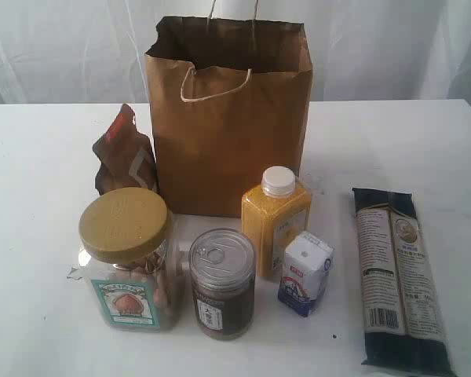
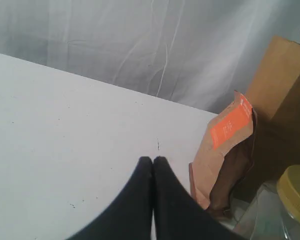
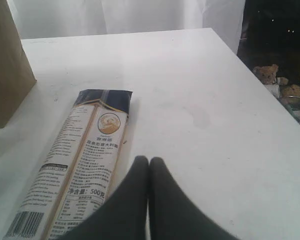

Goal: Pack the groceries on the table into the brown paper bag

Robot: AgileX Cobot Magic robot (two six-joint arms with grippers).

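The brown paper bag stands open at the back middle of the table. In front of it stand a clear jar with gold lid, a dark pull-tab can, a yellow white-capped bottle and a small white-blue carton. A brown foil pouch leans left of the bag. The long dark noodle packet lies flat on the right. Neither arm shows in the exterior view. My left gripper is shut and empty, over bare table near the pouch. My right gripper is shut and empty beside the noodle packet.
White curtains hang behind the table. In the right wrist view the table's edge runs close by, with small teddy bears beyond it in a dark area. The bag's corner stands beyond the packet.
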